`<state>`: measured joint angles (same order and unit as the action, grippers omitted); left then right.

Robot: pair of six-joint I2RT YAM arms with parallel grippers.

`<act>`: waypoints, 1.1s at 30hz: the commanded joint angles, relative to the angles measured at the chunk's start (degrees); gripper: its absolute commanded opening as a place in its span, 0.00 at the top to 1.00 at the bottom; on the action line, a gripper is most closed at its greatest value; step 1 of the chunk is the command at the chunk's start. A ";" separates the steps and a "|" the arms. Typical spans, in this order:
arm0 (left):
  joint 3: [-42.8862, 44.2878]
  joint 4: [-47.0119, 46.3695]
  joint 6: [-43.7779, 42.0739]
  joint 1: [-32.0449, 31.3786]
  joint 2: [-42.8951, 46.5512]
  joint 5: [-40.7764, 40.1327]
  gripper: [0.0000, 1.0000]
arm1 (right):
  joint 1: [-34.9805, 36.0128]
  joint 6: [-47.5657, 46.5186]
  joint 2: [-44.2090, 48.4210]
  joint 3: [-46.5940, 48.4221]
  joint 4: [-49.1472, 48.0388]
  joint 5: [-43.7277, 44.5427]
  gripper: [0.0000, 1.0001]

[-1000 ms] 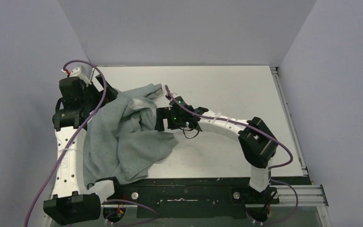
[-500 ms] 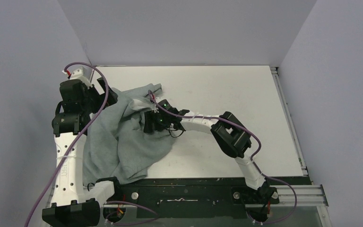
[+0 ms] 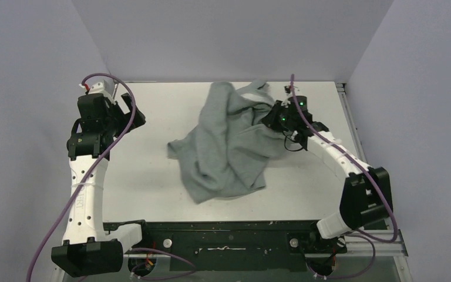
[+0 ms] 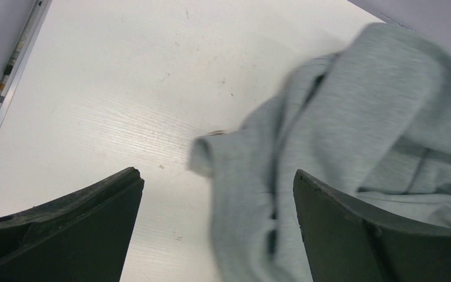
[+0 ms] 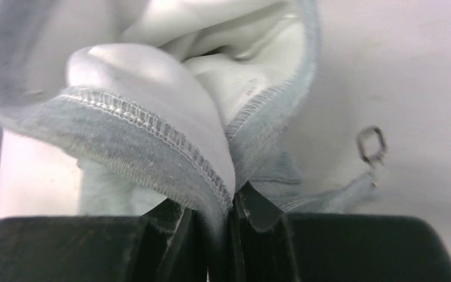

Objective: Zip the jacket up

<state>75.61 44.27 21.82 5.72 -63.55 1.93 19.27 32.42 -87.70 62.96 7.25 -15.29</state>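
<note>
The grey jacket (image 3: 229,147) lies bunched in a heap across the middle and back of the table. My right gripper (image 3: 270,116) is at its far right side, shut on a stitched fold of the jacket (image 5: 170,153). A small metal zipper pull (image 5: 371,144) dangles from a fabric edge to the right of the pinch. My left gripper (image 3: 130,111) hovers at the back left, wide open and empty, well clear of the cloth. Its two dark fingers (image 4: 76,223) frame bare table and a blurred edge of the jacket (image 4: 352,129).
The white table (image 3: 152,176) is walled in by grey panels at the back and both sides. A metal rail (image 3: 358,153) runs along the right edge. A black base strip (image 3: 241,241) with both arm mounts spans the near edge.
My right gripper shut on the jacket and swept it from the left side of the table to the middle and back. The left arm barely moved and stayed open.
</note>
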 commanded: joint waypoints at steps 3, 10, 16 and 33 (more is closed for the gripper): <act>0.75 -5.11 -0.55 -0.18 -1.60 3.16 0.03 | -4.67 -11.06 13.81 -4.54 7.85 1.50 1.00; -2.51 -8.61 -0.05 -0.18 -0.83 10.16 0.03 | -5.09 -15.17 17.89 -4.28 10.52 3.49 1.00; -3.03 -9.86 1.16 -0.09 -0.70 11.00 0.03 | -8.17 -18.64 12.75 12.81 16.48 13.99 1.00; -2.89 -8.34 1.17 0.41 0.59 6.96 0.03 | -4.11 -28.74 4.28 54.19 24.88 13.69 1.00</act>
<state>72.25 38.48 22.31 5.74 -64.49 9.43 9.98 6.98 -81.56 110.26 35.90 3.05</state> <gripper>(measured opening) 0.973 0.126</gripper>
